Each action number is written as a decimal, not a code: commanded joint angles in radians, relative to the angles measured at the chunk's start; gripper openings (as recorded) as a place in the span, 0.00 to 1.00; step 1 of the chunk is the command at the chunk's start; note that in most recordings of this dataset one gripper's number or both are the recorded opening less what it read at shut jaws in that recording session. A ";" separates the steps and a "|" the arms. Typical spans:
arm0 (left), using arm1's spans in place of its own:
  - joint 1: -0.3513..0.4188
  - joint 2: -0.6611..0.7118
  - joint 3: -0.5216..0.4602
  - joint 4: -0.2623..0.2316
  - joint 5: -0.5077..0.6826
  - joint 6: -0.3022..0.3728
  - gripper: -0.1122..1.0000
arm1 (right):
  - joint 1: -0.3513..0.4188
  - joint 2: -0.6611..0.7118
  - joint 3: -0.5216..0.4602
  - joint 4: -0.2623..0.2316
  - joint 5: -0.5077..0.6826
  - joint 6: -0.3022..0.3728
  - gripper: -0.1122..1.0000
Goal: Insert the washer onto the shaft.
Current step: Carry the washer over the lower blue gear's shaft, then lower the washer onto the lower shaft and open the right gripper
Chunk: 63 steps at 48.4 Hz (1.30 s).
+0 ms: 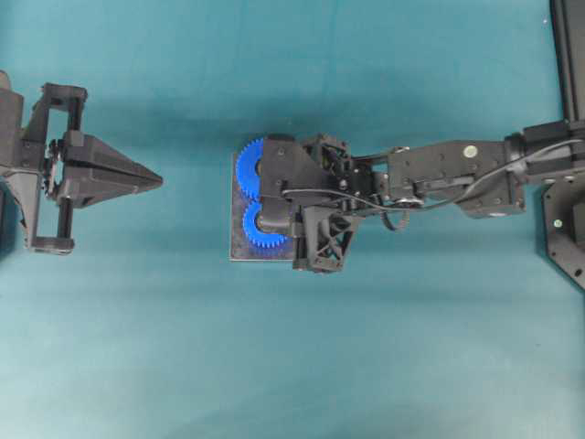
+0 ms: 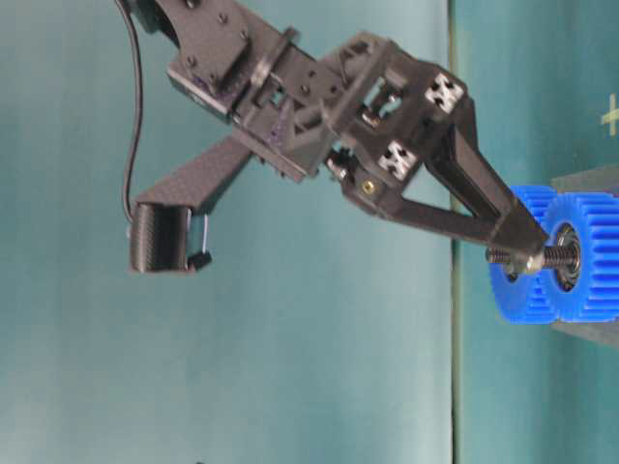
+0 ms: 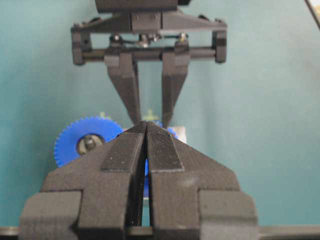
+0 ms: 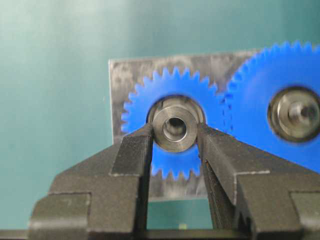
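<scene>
on the left of the overhead view the left pincer (image 1: 155, 179) rests above the bare table (image 1: 137, 347), well apart from the work. its two fingers lie pressed together with nothing between them, as its own wrist camera also shows (image 3: 145, 145). it points toward the middle, i think so that it stays out of the way while its camera watches the other arm.

in the middle lies a dark plate (image 1: 239, 251) with two blue gears (image 1: 249, 165) side by side, their teeth meshing. each gear sits around a metal hub, so the plate serves as a fixed base for the assembly.

from the right the right arm (image 1: 457, 174) reaches across and hangs over the plate. in its wrist view the right pincer (image 4: 175, 137) is clenched on the washer (image 4: 174, 129), a small grey metal ring, gripped by its outer edge from both sides. this grip leaves the hole free, which is needed for the shaft to pass through. the washer's hole looks lined up with the centre of the nearer gear (image 4: 172, 125).

in the table-level view the fingertips (image 2: 517, 253) hold the washer at the threaded shaft (image 2: 559, 255) that rises from one gear. i cannot tell if it is already around the thread or only at its tip. i judge the washer is not seated yet; the next move needs a straight push along the shaft, because a tilted ring could catch on the thread.
</scene>
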 commanded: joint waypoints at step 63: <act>-0.002 -0.005 -0.009 0.003 -0.009 -0.003 0.10 | -0.031 0.005 -0.041 0.000 0.023 -0.014 0.62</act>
